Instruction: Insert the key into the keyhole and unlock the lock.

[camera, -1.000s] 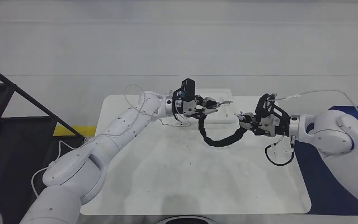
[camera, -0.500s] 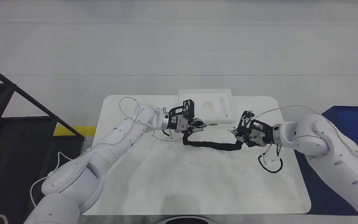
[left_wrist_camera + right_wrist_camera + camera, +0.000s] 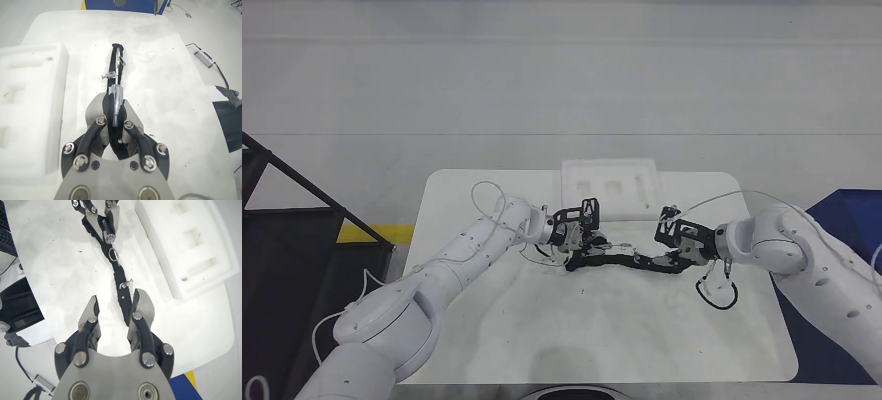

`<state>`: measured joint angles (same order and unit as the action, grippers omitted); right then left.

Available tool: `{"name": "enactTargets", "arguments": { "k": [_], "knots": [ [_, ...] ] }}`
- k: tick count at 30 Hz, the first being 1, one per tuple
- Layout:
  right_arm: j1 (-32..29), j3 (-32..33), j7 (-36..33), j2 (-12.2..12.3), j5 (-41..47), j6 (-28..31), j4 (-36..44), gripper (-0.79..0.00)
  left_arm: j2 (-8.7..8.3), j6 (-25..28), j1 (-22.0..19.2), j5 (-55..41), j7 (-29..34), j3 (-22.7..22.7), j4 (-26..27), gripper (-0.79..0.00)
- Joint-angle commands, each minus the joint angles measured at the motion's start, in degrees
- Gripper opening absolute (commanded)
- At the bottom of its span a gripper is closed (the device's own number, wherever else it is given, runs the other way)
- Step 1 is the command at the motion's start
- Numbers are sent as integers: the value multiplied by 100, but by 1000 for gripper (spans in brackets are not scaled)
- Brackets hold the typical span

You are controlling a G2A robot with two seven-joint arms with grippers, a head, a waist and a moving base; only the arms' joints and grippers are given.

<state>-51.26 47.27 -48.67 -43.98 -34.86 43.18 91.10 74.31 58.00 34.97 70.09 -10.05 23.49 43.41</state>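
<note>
**Lock**: chrome cylinder on a black sleeved cable. It lies across the middle of the worktop, nearer the far edge. The cable runs lengthwise between the two grippers.

**Key**: seated in the cylinder's end, shaft pointing toward the right edge, with a wire ring on its bow.

**Pin**: short chrome stud, lying against the cable beside the key.

**Left gripper**: jaws clamped on the cylinder and the sleeve around it. The arm stretches in from the near left corner, low over the worktop, aimed toward the right edge.

**Right gripper**: jaws spread wide and straddling the cable, with one finger touching the sleeve. The arm comes in from the right edge, facing the left gripper.

**Foam tray**: white, with recesses, at the far edge just behind the lock.
</note>
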Motion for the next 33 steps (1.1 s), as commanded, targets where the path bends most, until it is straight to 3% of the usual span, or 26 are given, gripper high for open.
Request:
{"name": "enactTargets", "arguments": {
  "k": [1, 2, 4, 10, 15, 23, 27, 33],
  "knots": [
    [5, 46, 48, 8, 77, 119, -33, -237, 23, 0, -41, -18, 6, -145, -20, -120],
    [-3, 81, 81, 15, 144, 175, -55, -163, 34, 0, -60, -45, -20, -232, -18, 0],
    [-11, 175, 148, 36, 284, 272, -90, 0, 49, 0, -126, -98, -47, -418, -40, 0],
    [-17, 505, 253, 113, 640, 447, -49, 0, 34, 0, -440, -231, -514, -746, -93, 0],
    [10, 733, 493, 143, 908, 556, 30, 0, -107, 0, -706, -108, -1492, -713, -43, 0],
    [276, 903, 1044, 82, 1573, 719, -83, 0, -595, 0, -1110, 638, -3173, -511, 111, 0],
    [501, 900, 1331, 19, 2200, 1056, -386, 0, -873, 0, -1343, 771, -3460, -462, 138, 0],
    [916, 945, 1402, -47, 2402, 1280, -874, 0, -1354, 0, -1620, 718, -3624, -365, 660, 0]
  ]
}}
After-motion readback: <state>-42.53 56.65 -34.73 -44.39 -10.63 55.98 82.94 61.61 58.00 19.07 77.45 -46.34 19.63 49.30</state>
